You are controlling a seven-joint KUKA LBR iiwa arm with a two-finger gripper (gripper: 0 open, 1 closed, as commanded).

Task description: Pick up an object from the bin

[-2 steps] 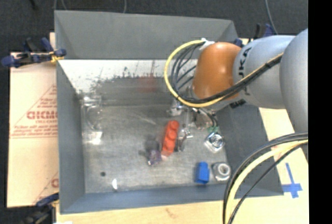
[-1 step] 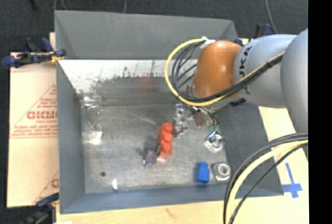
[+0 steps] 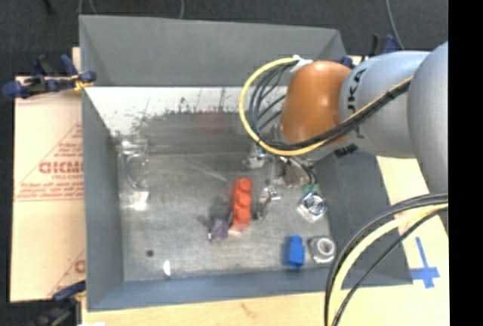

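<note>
- A KUKA arm (image 3: 407, 106) reaches in from the right. Its orange cover (image 3: 317, 102) and looped cables (image 3: 253, 102) hang over the middle of the grey metal bin (image 3: 102, 189), and the gripper (image 3: 270, 195) sits low beneath them, near the bin floor.
- Nearest to it is an orange-red ridged block (image 3: 241, 204), lying lengthwise near the middle of the floor, just beside the gripper on the side away from the arm. Whether the two touch cannot be made out. By its position, this block looks the likeliest pick.
- A small purple-grey piece (image 3: 217, 228) lies against the block's lower end, close enough that a grasp may nudge it.
- On the gripper's other side lies a shiny metal piece with a green speck (image 3: 311, 204). Nearer the front wall, a blue cylinder (image 3: 293, 250) and a silver ring (image 3: 323, 249) sit side by side, apart from the block.
- A clear plastic cup (image 3: 134, 173) rests well apart at the left of the floor.
- The things lie loosely spread, which appears to leave room to come down on the block from above.
- The cover and wrist hide the gripper's tip, so it cannot be told whether it is spread or pressed together. Nothing is seen held.
</note>
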